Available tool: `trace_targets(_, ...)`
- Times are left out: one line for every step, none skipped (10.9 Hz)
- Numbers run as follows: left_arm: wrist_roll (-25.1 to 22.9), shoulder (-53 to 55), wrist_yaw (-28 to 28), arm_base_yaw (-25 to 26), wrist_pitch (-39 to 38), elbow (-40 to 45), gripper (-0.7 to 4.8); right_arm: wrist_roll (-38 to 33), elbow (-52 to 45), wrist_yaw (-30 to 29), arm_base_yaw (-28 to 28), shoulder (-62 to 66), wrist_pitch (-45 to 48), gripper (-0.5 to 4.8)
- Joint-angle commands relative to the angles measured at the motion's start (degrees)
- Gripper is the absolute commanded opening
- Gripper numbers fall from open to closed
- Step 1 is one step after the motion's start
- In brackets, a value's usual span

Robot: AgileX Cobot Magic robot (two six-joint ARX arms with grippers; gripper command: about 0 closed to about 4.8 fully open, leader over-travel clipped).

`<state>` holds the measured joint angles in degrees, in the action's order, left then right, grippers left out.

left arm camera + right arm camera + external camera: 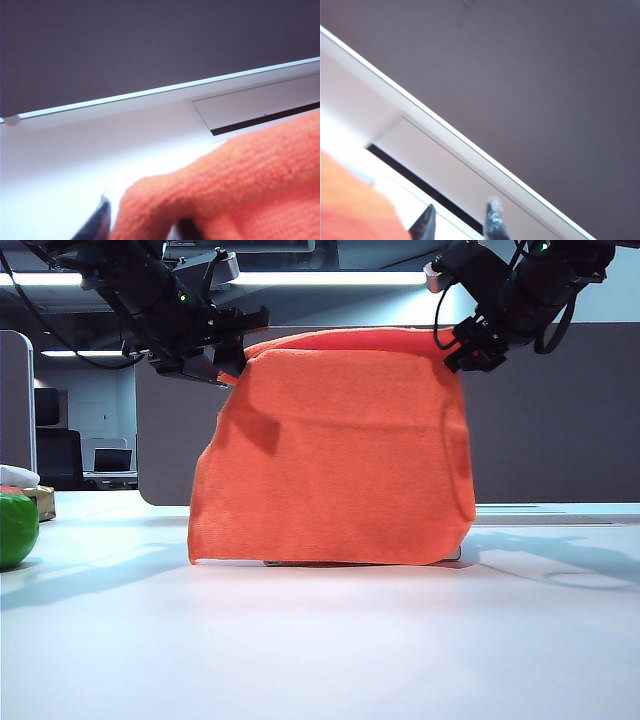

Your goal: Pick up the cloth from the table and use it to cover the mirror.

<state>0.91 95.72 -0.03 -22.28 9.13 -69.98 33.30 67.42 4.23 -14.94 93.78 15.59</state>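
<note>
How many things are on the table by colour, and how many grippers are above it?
Orange: 1, the cloth draped over the mirror
Green: 1, round object at the table's left edge
White: 1, item above it
Brown: 1, box behind the green object
Black grippers: 2, left gripper and right gripper, at the cloth's top corners
Total: 6

The orange cloth (340, 450) hangs draped over the upright mirror (452, 556), hiding it, on the white table (320, 640)

I look all over and I can't read any words, numbers, labels or signs. The orange cloth (335, 445) in front of me is plain, and my white counter (320, 640) has no writing on it.
</note>
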Motion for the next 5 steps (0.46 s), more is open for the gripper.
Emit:
trace_targets(-0.24,-0.11,0.26,-0.09,0.52,-0.26,1.61,-0.35,0.31,-6.05,-0.04,-0.66,1.84,1.27)
trace_targets(-0.24,-0.11,0.28,-0.09,0.85,-0.26,1.61,-0.70,0.31,-8.31,-0.04,-0.66,2.58,1.27)
trace_targets(-0.24,-0.11,0.37,-0.09,0.87,-0.26,1.61,-0.92,0.31,-9.11,-0.04,-0.66,3.32,1.27)
trace_targets(-0.24,-0.11,0.85,-0.09,0.87,-0.26,1.61,-2.64,0.31,-9.92,-0.04,-0.66,4.33,1.27)
trace_targets(-0.24,-0.11,1.57,-0.09,0.87,-0.26,1.61,-3.63,0.31,-11.47,-0.04,-0.66,5.35,1.27)
